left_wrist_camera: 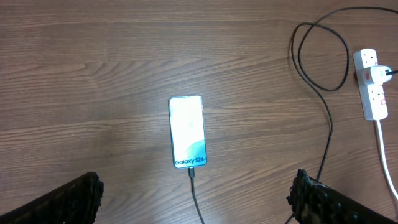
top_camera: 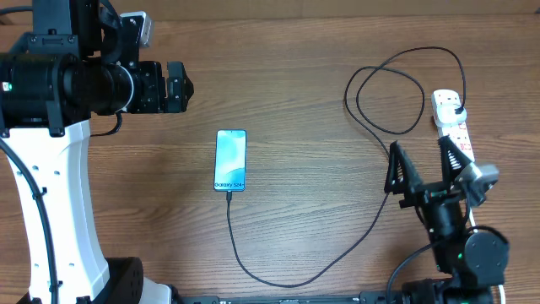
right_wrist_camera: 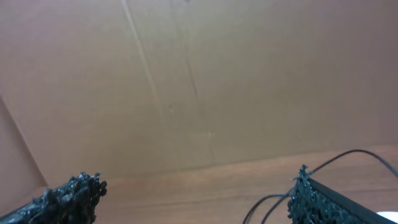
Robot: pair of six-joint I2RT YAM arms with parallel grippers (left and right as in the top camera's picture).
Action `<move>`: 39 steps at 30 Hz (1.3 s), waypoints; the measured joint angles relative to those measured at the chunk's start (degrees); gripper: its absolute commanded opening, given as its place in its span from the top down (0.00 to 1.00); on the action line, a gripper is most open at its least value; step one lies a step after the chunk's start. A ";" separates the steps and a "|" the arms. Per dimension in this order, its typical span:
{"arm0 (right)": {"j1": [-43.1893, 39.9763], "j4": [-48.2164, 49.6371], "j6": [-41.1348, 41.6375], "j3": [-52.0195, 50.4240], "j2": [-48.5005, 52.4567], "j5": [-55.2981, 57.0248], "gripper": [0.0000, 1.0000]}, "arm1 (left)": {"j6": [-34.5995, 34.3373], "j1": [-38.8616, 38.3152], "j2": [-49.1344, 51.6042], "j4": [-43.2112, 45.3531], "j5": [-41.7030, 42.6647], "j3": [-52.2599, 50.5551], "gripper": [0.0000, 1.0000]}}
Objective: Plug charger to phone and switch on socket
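The phone (top_camera: 230,160) lies flat on the wooden table, screen lit blue, and also shows in the left wrist view (left_wrist_camera: 187,132). The charger cable (top_camera: 229,215) has its connector tip in the phone's bottom edge (left_wrist_camera: 192,174). It runs down, curves right and loops up to the white socket (top_camera: 451,118), where its black plug (top_camera: 456,104) sits. My left gripper (top_camera: 179,86) is open and empty, held high up-left of the phone (left_wrist_camera: 196,199). My right gripper (top_camera: 419,148) is open and empty, just left of the socket (left_wrist_camera: 372,84).
The socket's thick white cord (left_wrist_camera: 387,162) runs down toward the right arm's base. In the right wrist view (right_wrist_camera: 193,199) a brown wall (right_wrist_camera: 186,81) stands behind the table, with cable loops (right_wrist_camera: 348,155) at the lower right.
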 measured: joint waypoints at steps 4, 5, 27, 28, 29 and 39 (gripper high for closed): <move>-0.17 2.80 0.02 -6.80 -4.39 -0.15 0.00 | 0.00 0.00 0.00 0.00 0.00 0.00 0.00; -0.31 3.08 0.02 -7.85 -5.22 -0.09 0.00 | 0.00 0.00 0.00 -0.02 0.00 0.00 0.00; -0.35 -6.73 0.04 -17.38 -15.76 1.68 0.00 | 0.00 0.00 0.00 0.00 0.00 0.00 0.00; -0.31 -7.82 0.04 -17.38 -15.67 1.33 0.00 | 0.00 0.00 0.00 -0.02 0.02 0.00 0.00; -0.28 -7.85 0.04 -17.38 -15.67 1.07 0.00 | 0.00 0.00 0.00 0.00 0.00 0.00 0.00; -0.28 -7.82 0.04 -17.38 -15.69 0.39 0.00 | 0.00 0.00 0.00 -0.02 0.00 0.00 0.00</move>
